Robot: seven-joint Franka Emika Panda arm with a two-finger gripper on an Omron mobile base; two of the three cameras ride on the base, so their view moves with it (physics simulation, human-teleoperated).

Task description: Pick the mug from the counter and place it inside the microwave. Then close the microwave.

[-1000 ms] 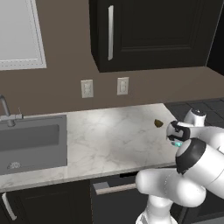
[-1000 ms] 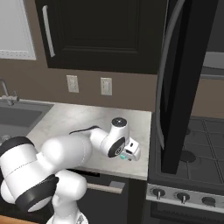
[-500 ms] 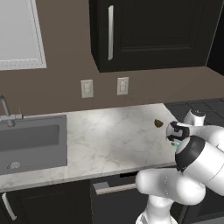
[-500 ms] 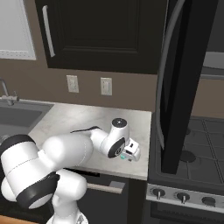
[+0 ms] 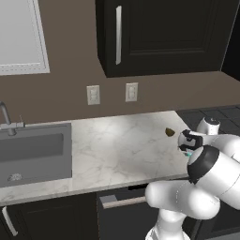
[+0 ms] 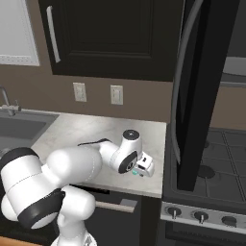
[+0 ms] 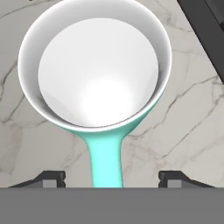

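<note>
The mug [image 7: 98,70] stands upright on the marble counter [image 7: 188,109], seen from straight above with its white inside showing. Its teal handle [image 7: 105,162] runs down between my two fingertips [image 7: 52,177], with a gap on each side. My gripper [image 7: 111,178] is open around the handle, touching nothing. In the left base view the gripper [image 5: 186,143] hangs low at the counter's right end, with a sliver of teal mug [image 5: 188,153] beneath it. The right base view shows the gripper [image 6: 143,167] near the counter's front right corner. The microwave door [image 6: 192,96] stands open to the right.
A small olive-brown lump [image 5: 169,132] lies just left of and behind the hand. The sink [image 5: 33,150] is at the far left. A black stove [image 6: 211,168] adjoins the counter's right edge, under the open door. Dark wall cabinets [image 5: 159,33] hang above.
The hand has sunk a little lower over the mug, so less teal shows under it in the base views. Mug and base have not moved.
</note>
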